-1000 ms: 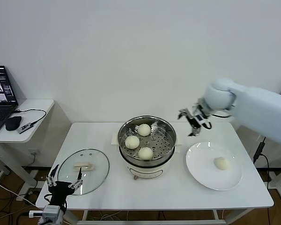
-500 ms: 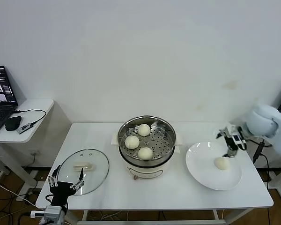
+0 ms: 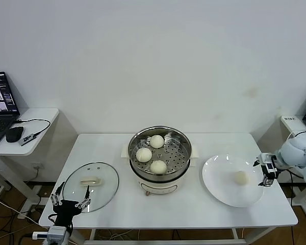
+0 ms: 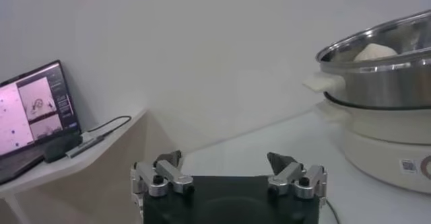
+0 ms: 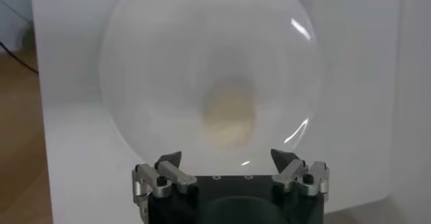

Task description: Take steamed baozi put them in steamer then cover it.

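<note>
Three steamed baozi (image 3: pixel 156 141) lie on the perforated tray of the steel steamer (image 3: pixel 143 176) at mid-table. Another baozi (image 3: pixel 240 176) rests on the white plate (image 3: pixel 219 178) to its right. My right gripper (image 3: pixel 266 173) hangs open and empty just off the plate's right rim, pointing at that bun. In the right wrist view the bun (image 5: pixel 229 114) sits beyond the open right gripper (image 5: pixel 225 158). The glass cover (image 3: pixel 104 191) lies flat at the front left. My left gripper (image 3: pixel 70 200) waits open at the cover's near edge. The left wrist view shows the steamer (image 4: pixel 384 64).
A side table (image 3: pixel 35 117) at the far left carries a laptop (image 3: pixel 0 109), a mouse and cables. The work table's right edge runs just under my right gripper. A wall stands behind the table.
My right arm swung from beside the steamer rightward and down past the plate to its right rim, still open and empty. The left arm barely moved.
</note>
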Robot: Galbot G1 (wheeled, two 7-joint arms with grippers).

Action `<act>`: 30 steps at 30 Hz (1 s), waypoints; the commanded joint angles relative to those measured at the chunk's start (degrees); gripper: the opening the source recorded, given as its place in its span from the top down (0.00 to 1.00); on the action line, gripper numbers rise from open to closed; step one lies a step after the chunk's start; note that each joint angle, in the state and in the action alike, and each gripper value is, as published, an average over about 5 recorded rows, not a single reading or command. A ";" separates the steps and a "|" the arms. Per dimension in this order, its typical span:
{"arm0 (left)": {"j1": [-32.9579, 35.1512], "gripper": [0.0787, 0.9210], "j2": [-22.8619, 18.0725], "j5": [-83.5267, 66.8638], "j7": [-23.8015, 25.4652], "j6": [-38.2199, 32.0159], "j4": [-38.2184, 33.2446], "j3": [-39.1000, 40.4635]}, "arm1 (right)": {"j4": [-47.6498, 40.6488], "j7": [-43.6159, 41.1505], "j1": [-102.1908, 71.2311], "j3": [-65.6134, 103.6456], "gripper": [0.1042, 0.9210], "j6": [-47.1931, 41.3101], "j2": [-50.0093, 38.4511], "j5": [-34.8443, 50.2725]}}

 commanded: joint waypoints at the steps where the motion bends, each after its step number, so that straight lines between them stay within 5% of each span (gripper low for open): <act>1: 0.03 0.12 0.05 0.03 0.05 0.05 0.22 -0.30 | -11.07 0.35 -2.71 3.90 0.12 1.71 8.43 -3.11; 30: 0.43 0.12 -0.65 0.10 0.07 0.11 0.03 -0.70 | -14.52 -0.39 0.08 1.06 0.19 0.40 13.54 -4.84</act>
